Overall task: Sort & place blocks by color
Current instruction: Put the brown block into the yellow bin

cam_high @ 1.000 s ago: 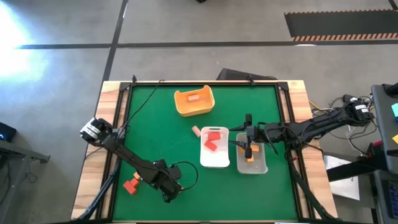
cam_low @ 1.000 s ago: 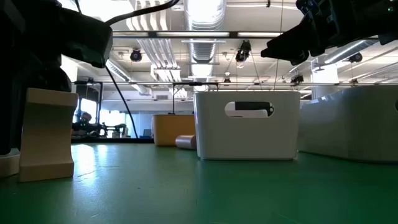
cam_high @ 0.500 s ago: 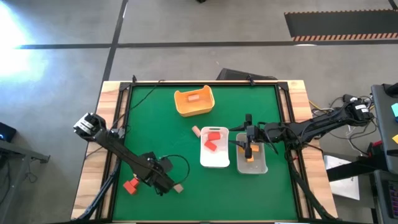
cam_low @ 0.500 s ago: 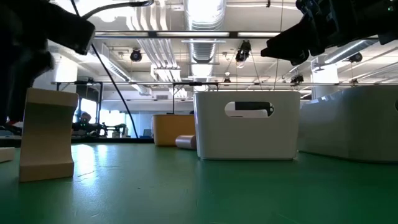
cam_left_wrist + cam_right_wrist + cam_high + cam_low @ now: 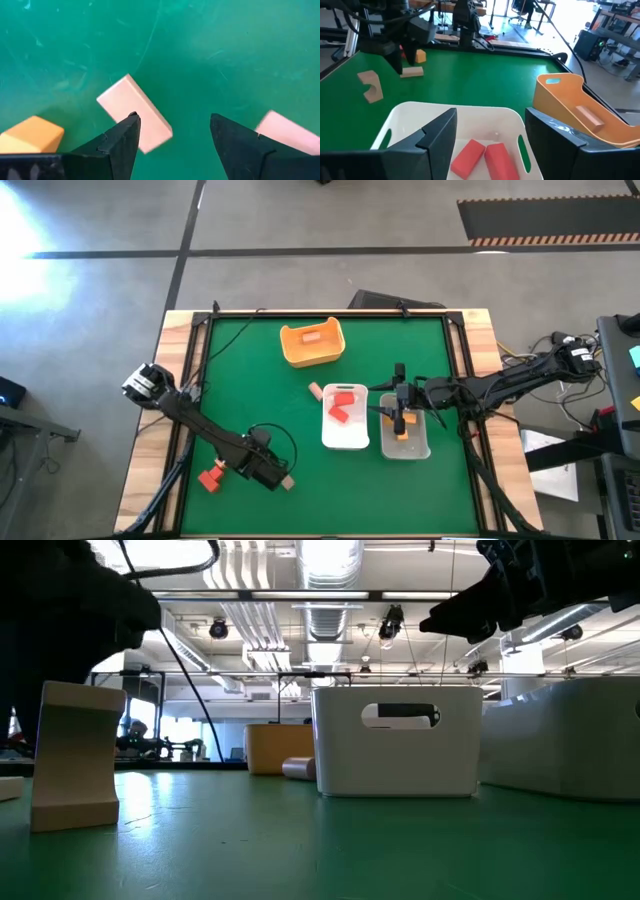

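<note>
Sorting is partly complete. The white tray (image 5: 345, 420), near the middle of the green table (image 5: 250, 390), holds two red blocks (image 5: 341, 406). The clear tray (image 5: 405, 438) beside it holds orange blocks (image 5: 402, 434). The yellow-orange tub (image 5: 312, 343), toward the far edge, holds one tan block (image 5: 312, 336).

Remaining pieces: a tan bar (image 5: 134, 113) and a second tan block (image 5: 287, 132) near the table's near-left corner, a red-orange block (image 5: 210, 478) just inside the wooden border at that corner, an orange cube (image 5: 31, 136), and a pale block (image 5: 315, 390) just beside the white tray.

The left gripper (image 5: 172, 135) hangs directly above the near-left pieces, fingers spread wide and empty; the tan bar lies partly under one finger, untouched as far as can be judged.

The right gripper (image 5: 487, 131) hovers above the trays, jaws apart, holding nothing.
</note>
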`<state>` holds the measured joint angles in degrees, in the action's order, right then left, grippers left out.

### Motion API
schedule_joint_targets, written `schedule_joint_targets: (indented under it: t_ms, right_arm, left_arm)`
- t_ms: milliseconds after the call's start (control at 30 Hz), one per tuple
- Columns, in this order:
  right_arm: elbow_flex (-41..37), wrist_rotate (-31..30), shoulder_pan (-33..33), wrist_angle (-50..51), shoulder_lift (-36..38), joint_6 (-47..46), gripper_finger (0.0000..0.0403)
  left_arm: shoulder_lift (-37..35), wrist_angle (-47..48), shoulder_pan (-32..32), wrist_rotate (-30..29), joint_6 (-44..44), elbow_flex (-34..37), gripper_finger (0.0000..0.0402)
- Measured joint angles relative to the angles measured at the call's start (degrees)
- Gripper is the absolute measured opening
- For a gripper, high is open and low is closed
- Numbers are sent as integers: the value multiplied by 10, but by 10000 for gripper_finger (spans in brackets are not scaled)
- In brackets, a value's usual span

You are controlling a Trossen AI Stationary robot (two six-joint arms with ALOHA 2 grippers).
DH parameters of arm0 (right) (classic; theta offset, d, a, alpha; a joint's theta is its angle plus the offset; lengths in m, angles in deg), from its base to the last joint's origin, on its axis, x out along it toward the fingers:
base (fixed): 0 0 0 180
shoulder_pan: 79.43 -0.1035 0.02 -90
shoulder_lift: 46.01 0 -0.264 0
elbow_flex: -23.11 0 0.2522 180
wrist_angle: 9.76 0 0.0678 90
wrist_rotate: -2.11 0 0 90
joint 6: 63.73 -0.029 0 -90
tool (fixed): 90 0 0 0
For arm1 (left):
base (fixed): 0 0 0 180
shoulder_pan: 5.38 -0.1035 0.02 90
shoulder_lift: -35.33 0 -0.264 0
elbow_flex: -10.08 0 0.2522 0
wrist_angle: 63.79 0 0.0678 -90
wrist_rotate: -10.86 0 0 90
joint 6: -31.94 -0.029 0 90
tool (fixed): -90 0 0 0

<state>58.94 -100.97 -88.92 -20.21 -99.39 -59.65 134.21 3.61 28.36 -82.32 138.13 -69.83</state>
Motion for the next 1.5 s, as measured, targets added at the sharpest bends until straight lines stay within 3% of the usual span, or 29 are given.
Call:
schedule_joint_targets:
  t_ms: [367,900,1200,1333,1500]
  right_arm:
    - [0,0,0,14,0,1,219]
    - [0,0,0,14,0,0,219]
    - [0,0,0,15,0,-1,219]
    - [0,0,0,15,0,-5,219]
    - [0,0,0,16,0,-6,219]
  left_arm:
    - [24,44,13,53,-3,1,224]
    - [25,41,14,14,0,3,224]
    - [24,-21,20,9,25,53,222]
    - [23,-32,20,6,26,59,192]
    - [22,-36,20,-5,8,59,113]
